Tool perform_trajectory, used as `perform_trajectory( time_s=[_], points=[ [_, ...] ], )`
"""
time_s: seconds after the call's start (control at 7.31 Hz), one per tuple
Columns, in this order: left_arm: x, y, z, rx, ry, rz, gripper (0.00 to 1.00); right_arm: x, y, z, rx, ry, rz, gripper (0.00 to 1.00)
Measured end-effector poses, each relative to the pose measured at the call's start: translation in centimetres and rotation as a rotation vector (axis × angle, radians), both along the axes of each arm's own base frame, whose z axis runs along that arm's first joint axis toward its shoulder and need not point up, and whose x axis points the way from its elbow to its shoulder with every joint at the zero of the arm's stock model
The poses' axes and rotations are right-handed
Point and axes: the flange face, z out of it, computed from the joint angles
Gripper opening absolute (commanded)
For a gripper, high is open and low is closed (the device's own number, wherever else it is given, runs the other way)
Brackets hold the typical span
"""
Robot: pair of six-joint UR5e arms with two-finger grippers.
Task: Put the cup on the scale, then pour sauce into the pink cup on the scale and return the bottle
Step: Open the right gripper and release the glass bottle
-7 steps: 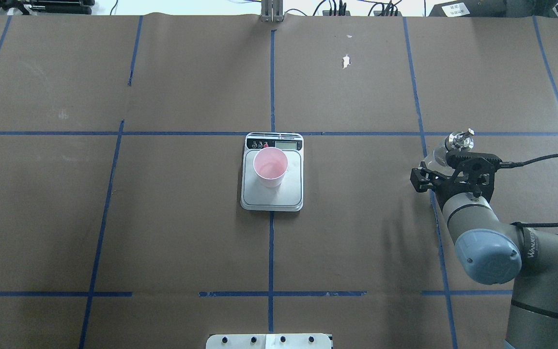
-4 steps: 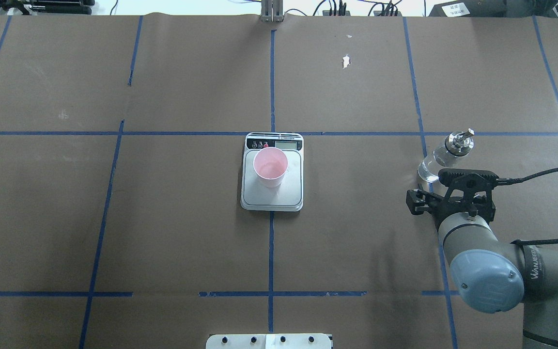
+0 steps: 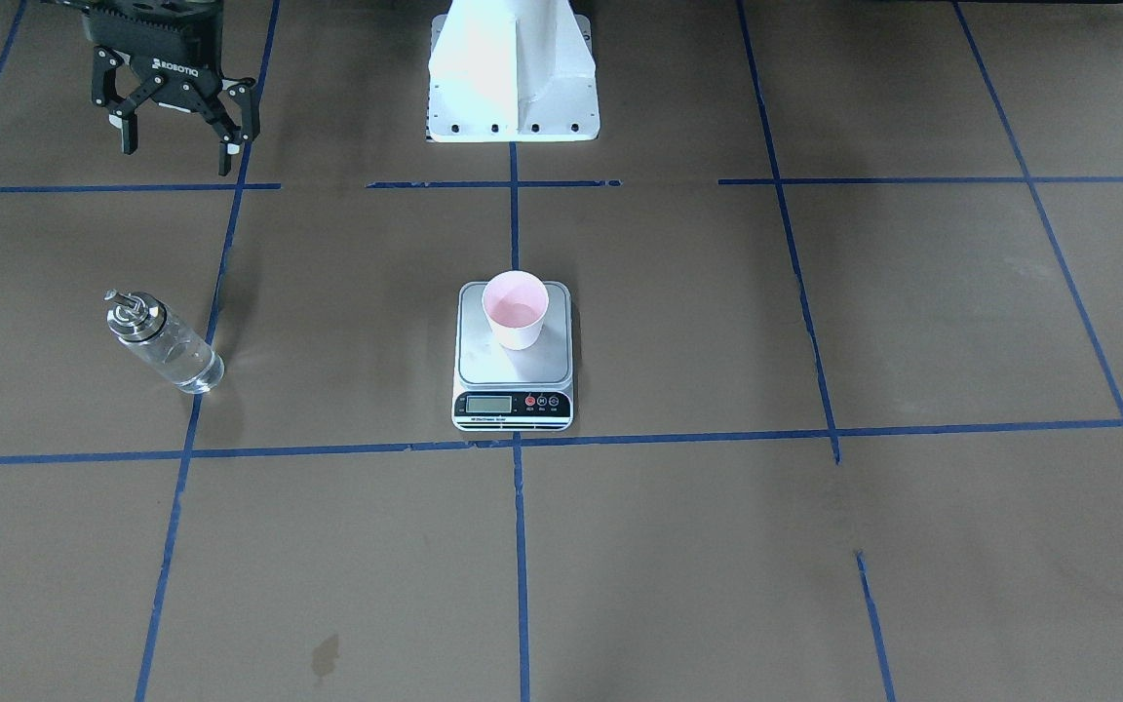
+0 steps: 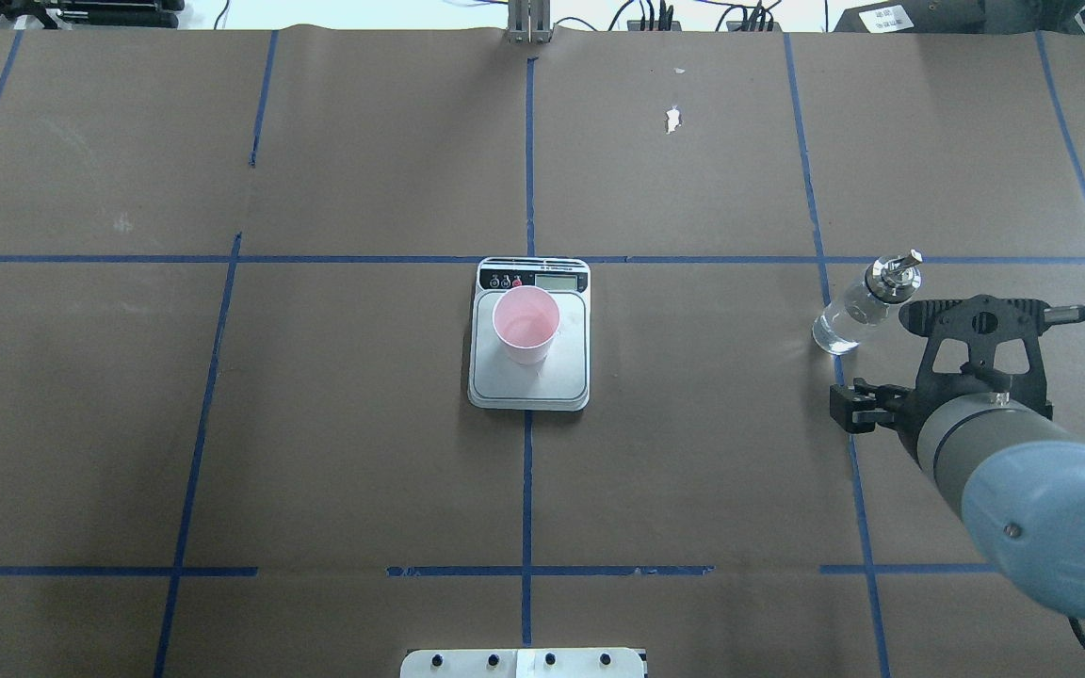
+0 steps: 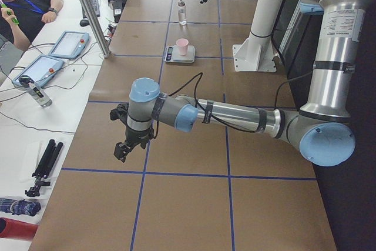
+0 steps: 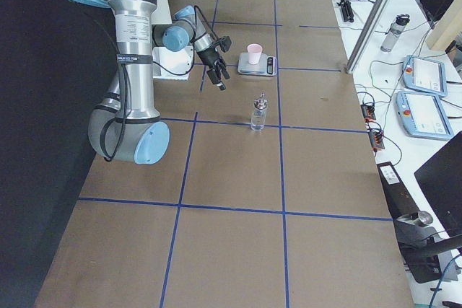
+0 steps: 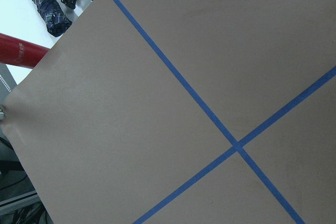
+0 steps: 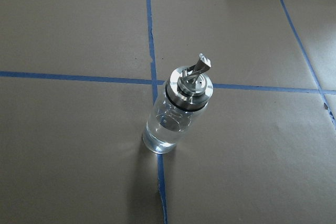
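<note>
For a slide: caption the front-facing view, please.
Cup on scale; bottle upright on table; right gripper, jaws open, clear of it.

Right gripper spread wide, empty

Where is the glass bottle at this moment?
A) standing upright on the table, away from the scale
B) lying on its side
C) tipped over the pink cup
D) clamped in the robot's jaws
A: the bottle stands upright on the table, well to one side of the scale, and the right arm's jaws hang open and empty, clear of it.
</note>
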Motion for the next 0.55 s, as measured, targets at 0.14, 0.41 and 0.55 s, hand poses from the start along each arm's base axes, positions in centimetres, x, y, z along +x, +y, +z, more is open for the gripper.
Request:
perform_trajectory(
  time_s=[0.14,0.41,0.55],
  points=[
    [0.0,0.0,0.0,0.0,0.0,0.0,1.0,1.8,-1.8,-1.0,-0.012,0.024,-0.054,1.0],
    [0.0,0.0,-0.1,0.001,0.001,-0.001,1.0,6.7,-6.5,-0.6,-0.026,0.094,-0.173,1.0],
    [0.0,0.0,-0.1,0.001,0.001,0.0,1.0,9.4,-9.2,0.4,-0.042,0.125,-0.225,1.0]
  ],
)
